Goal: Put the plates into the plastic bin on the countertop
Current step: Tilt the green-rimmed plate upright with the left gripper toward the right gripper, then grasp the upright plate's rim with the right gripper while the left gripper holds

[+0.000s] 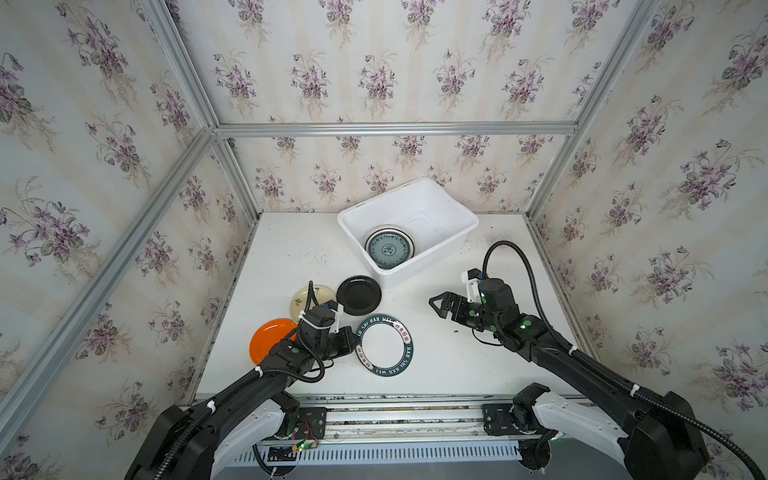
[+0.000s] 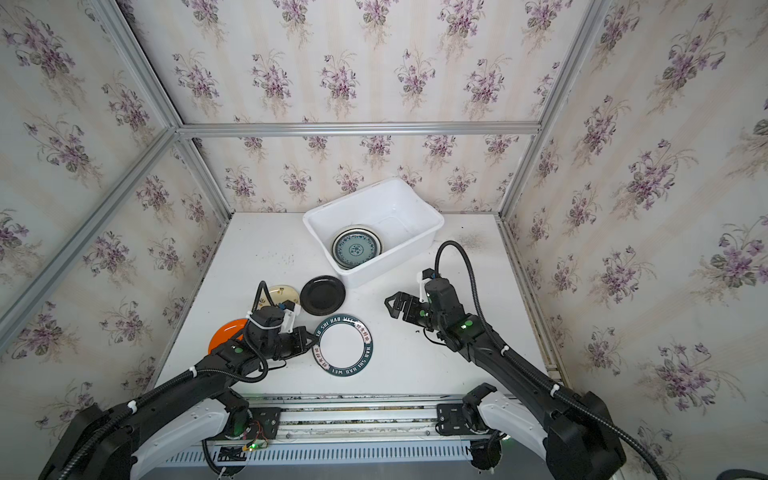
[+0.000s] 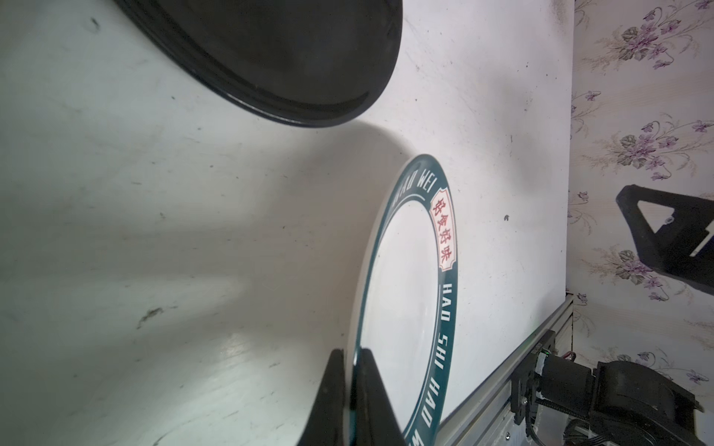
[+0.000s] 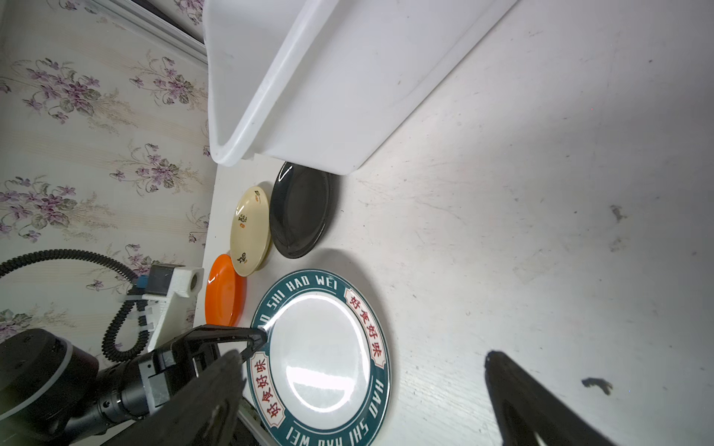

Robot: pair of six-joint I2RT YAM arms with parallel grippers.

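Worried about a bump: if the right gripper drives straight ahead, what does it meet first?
Probably the black plate, past bare countertop; the right gripper's height is unclear, so it might pass over.

Left arm low and gripping, right arm raised with jaws spread

The left arm reaches forward low with its elbow bent, the left gripper (image 1: 355, 344) turned on its side, both fingers (image 3: 332, 394) pinched together on the left rim of the lettered plate (image 3: 405, 270). The right arm stretches in from the right, wrist about level, the right gripper (image 1: 435, 306) pointing toward the middle, its jaws spread wide and holding nothing
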